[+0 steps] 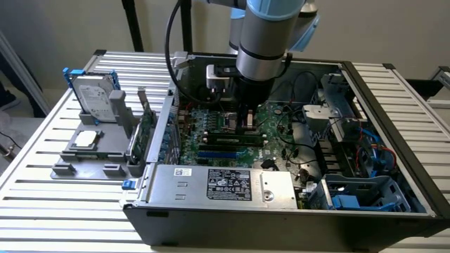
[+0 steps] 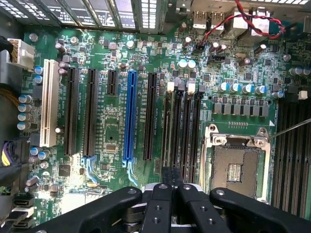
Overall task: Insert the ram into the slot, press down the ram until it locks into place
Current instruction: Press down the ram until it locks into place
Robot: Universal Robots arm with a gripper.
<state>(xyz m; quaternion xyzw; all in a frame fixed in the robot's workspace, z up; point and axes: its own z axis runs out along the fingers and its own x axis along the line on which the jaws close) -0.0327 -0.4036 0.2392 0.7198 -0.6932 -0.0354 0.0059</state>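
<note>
Here the gripper presses down on the ram, fingers closed together, to seat it in the slot mid-motherboard.

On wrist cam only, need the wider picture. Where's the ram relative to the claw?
Observer: In the exterior view the ram stands on edge across the board, right under the claw.
Operator: What's beside the case?
Observer: A grey holder on the exterior view's left, with a hard drive upright in it.
Operator: And at the case's near edge?
Observer: A silver power supply with a black label.
</note>
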